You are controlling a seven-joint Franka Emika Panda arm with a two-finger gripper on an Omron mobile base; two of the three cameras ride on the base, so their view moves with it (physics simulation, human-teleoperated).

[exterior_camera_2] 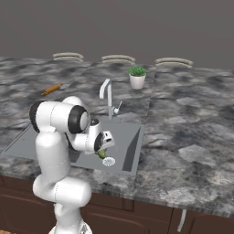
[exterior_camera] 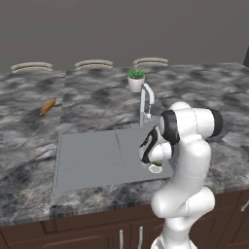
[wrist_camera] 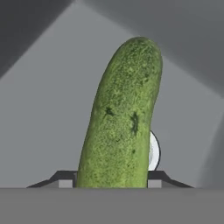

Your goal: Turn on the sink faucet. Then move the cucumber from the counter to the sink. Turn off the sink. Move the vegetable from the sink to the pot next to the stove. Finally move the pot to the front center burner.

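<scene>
The dark green cucumber (wrist_camera: 122, 118) stands between my gripper's (wrist_camera: 111, 183) fingertips (wrist_camera: 65, 183), which press on both its sides, so the gripper is shut on it. My hand reaches down into the grey sink (exterior_camera: 87, 155) (exterior_camera_2: 125, 132), holding the cucumber (exterior_camera_2: 101, 154) (exterior_camera: 155, 164) just above the round silver drain (exterior_camera_2: 109, 161) (wrist_camera: 153, 151). The silver faucet (exterior_camera: 146, 99) (exterior_camera_2: 107, 93) rises behind the basin on the dark marbled counter (exterior_camera: 29, 160) (exterior_camera_2: 192, 137). I see no water stream. The pot, the stove and the front center burner are out of view.
A potted green plant (exterior_camera: 136, 80) (exterior_camera_2: 137, 77) stands behind the faucet. An orange elongated object (exterior_camera: 47, 107) (exterior_camera_2: 51, 89) lies on the counter, far left of the sink. Sink walls close in around my hand. Dark cabinet fronts (exterior_camera: 97, 233) run below the counter edge.
</scene>
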